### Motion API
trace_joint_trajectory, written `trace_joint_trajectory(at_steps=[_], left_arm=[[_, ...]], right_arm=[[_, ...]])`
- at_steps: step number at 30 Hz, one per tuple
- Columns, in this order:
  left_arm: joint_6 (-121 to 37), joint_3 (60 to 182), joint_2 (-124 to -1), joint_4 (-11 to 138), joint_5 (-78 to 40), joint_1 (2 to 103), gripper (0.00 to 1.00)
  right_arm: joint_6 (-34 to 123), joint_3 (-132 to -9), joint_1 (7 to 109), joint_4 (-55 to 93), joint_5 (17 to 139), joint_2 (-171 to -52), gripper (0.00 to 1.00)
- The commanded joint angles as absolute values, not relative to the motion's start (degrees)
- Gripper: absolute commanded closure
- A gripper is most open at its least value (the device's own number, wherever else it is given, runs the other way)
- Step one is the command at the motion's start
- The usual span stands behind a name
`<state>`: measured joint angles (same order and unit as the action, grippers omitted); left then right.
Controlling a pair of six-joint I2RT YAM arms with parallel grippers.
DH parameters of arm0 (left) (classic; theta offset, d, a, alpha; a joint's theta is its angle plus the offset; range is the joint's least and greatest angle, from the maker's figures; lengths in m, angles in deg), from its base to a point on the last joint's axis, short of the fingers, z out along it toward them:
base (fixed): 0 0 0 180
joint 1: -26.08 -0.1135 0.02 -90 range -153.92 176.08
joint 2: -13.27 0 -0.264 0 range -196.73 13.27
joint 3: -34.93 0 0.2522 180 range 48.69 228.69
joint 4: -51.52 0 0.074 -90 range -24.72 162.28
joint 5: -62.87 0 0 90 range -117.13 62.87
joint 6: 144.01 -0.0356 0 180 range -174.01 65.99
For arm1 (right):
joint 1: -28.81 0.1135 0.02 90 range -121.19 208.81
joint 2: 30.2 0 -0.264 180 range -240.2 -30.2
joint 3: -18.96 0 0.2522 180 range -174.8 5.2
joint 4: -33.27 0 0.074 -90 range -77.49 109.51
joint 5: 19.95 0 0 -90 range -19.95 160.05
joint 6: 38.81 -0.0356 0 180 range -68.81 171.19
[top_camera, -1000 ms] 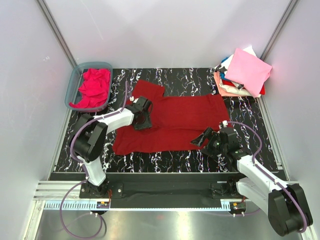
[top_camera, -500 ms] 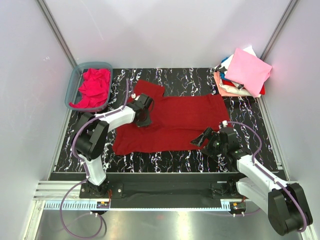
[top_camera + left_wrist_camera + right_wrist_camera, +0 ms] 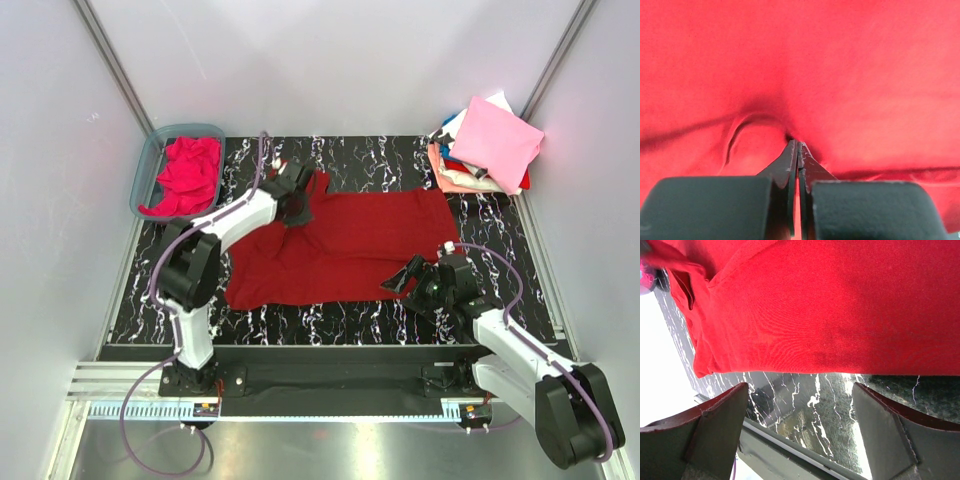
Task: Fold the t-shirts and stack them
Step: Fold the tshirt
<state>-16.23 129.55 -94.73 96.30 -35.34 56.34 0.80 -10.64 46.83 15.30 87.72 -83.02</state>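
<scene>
Crimson t-shirt (image 3: pixel 350 245) lies spread on the marbled table (image 3: pixel 330 320) in your overhead view: your left gripper (image 3: pixel 297 205) is clenched on a pinch of its cloth by the far sleeve, your right gripper (image 3: pixel 405 278) is splayed just over the near hem, the folded stack (image 3: pixel 490 145) sits well beyond the right jaws, and the magenta t-shirt (image 3: pixel 185 175) lies in the tub (image 3: pixel 150 160) outside the left jaws. From your left wrist, the fingers press flat together with red cloth puckered at their tips. From your right wrist, the jaws stand released, with bare table between them and the hem just ahead.
</scene>
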Motion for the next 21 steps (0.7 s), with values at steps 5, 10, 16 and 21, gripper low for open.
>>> trace_joint_trajectory(at_steps=[5, 10, 16, 21], left_arm=[[-23.77, 150.52, -107.03, 103.58, -31.44, 53.5, 0.56], [-25.36, 152.15, -106.88, 107.65, -33.98, 53.24, 0.21], [-23.78, 137.04, -93.62, 103.34, -38.71, 52.97, 0.26], [-23.6, 123.86, -85.96, 99.47, -42.32, 53.15, 0.37]], right_arm=[[1.01, -12.91, 47.27, 17.49, 88.77, -83.9, 0.08], [1.01, -13.08, 47.27, 17.58, 88.95, -84.51, 0.08], [1.09, -13.08, 47.27, 17.84, 89.12, -84.6, 0.08], [1.09, -13.17, 47.36, 18.02, 89.48, -85.04, 0.08]])
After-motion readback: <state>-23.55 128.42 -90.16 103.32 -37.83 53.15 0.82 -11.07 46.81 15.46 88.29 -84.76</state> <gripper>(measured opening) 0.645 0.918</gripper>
